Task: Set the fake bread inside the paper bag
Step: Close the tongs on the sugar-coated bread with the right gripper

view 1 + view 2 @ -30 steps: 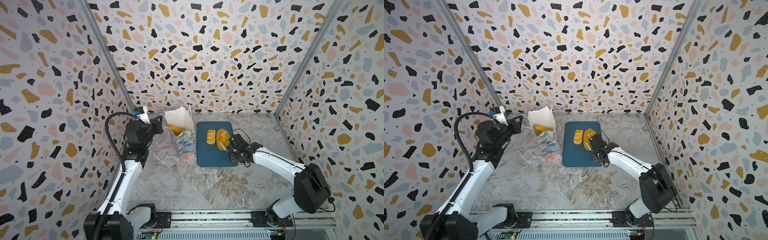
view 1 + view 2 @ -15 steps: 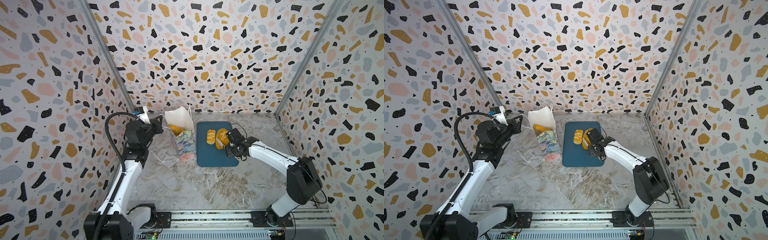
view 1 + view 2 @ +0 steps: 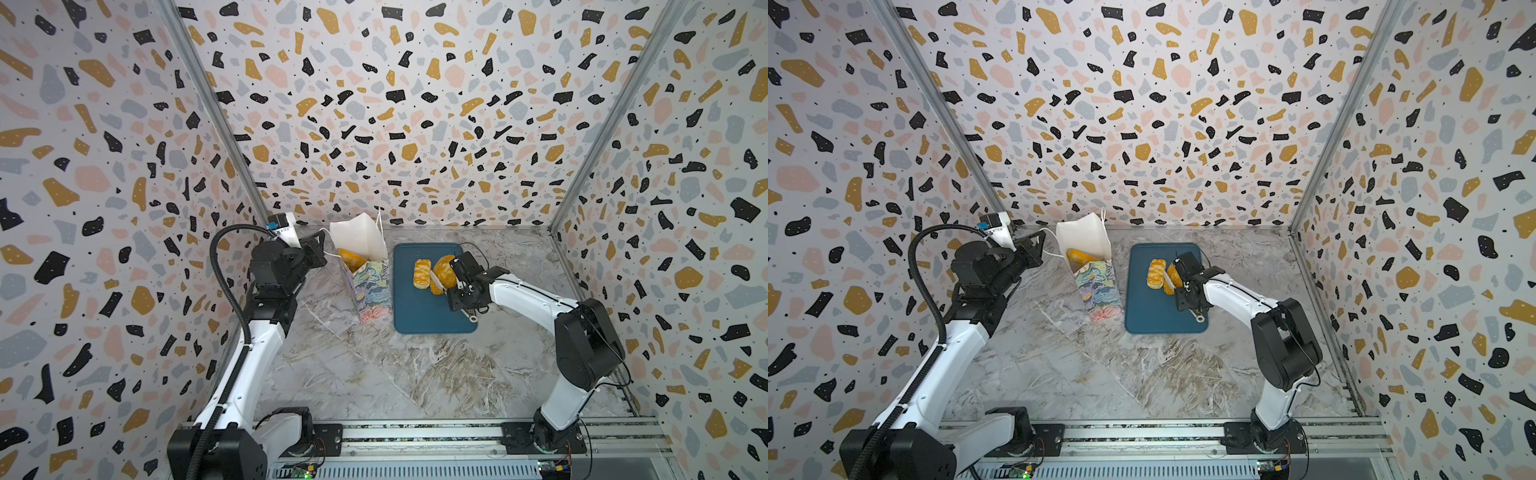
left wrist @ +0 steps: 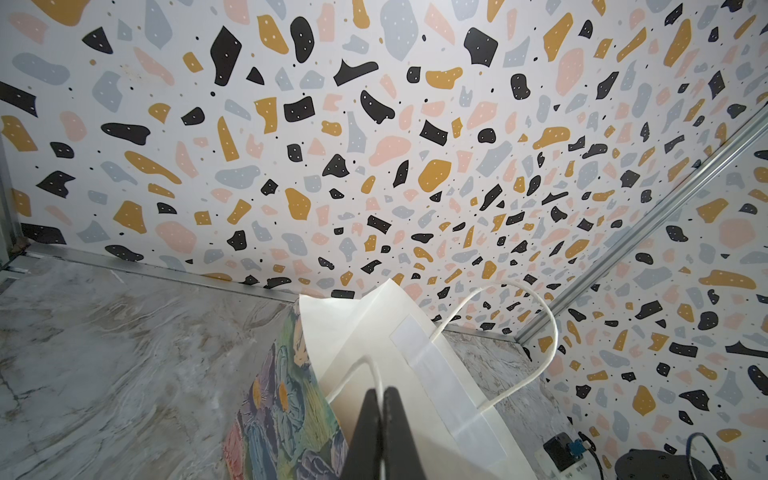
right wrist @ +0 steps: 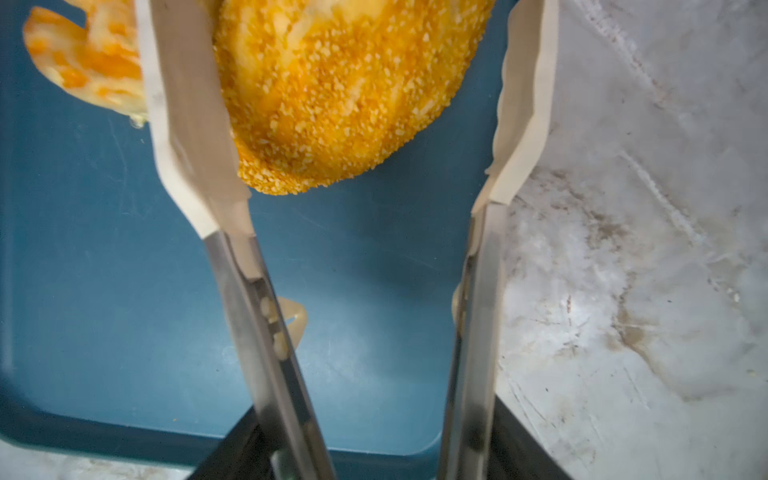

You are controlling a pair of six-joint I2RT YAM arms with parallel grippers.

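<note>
- The right hand (image 3: 459, 293) is gripping tongs (image 5: 257, 332), and their arms are standing spread. One tip is touching the seeded loaf (image 5: 345, 91) while the other is staying clear of it.
- In a top view the loaf is lying on the blue tray (image 3: 432, 320) at about 11 o'clock from that hand, which is the nearer one. Its long axis is running roughly 1 to 7 o'clock, and the plaited pastry (image 3: 422, 273) is lying just beside it at 9 o'clock.
- The left hand (image 4: 381, 392) is pinching shut on the cord handle (image 4: 348, 380) of the paper bag (image 3: 370, 291). The bag is standing at 9 o'clock of the tray, with one bread (image 3: 351, 257) showing inside.
- Compared with a second ago, the right hand is sitting farther toward 11 o'clock, and the tongs are now straddling the loaf. The left hand and bag are keeping their places.
</note>
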